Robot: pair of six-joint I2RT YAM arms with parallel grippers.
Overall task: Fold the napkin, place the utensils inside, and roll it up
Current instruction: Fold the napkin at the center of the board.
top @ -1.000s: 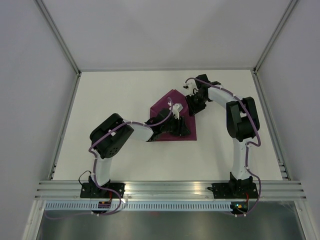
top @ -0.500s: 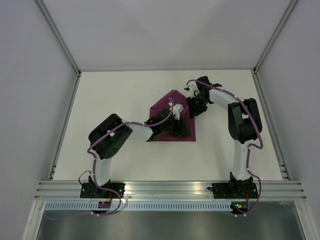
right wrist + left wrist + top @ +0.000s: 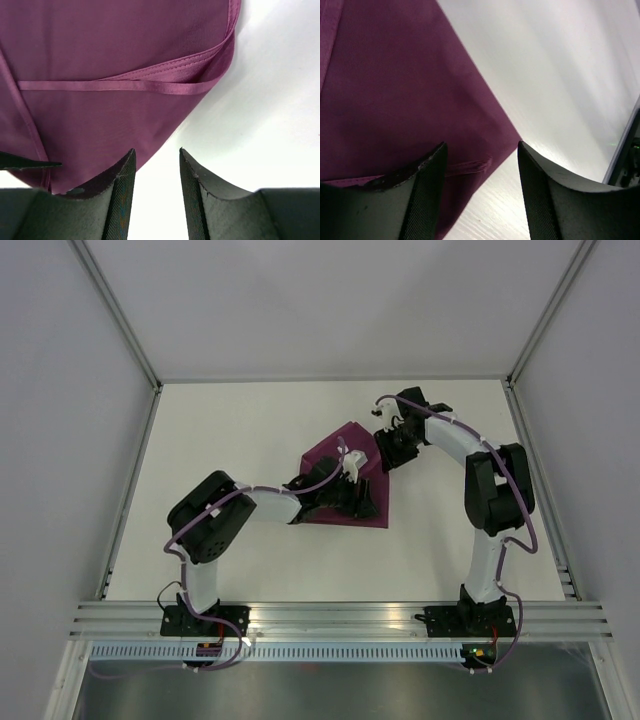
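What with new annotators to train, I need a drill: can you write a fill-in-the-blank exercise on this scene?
1. The napkin lying between the two arms is ____ in colour.
2. The table under it has a plain ____ surface.
3. The left gripper and the right gripper each hang over the napkin's edge with jaws ____, nothing clamped between them.

Missing words: purple; white; open.
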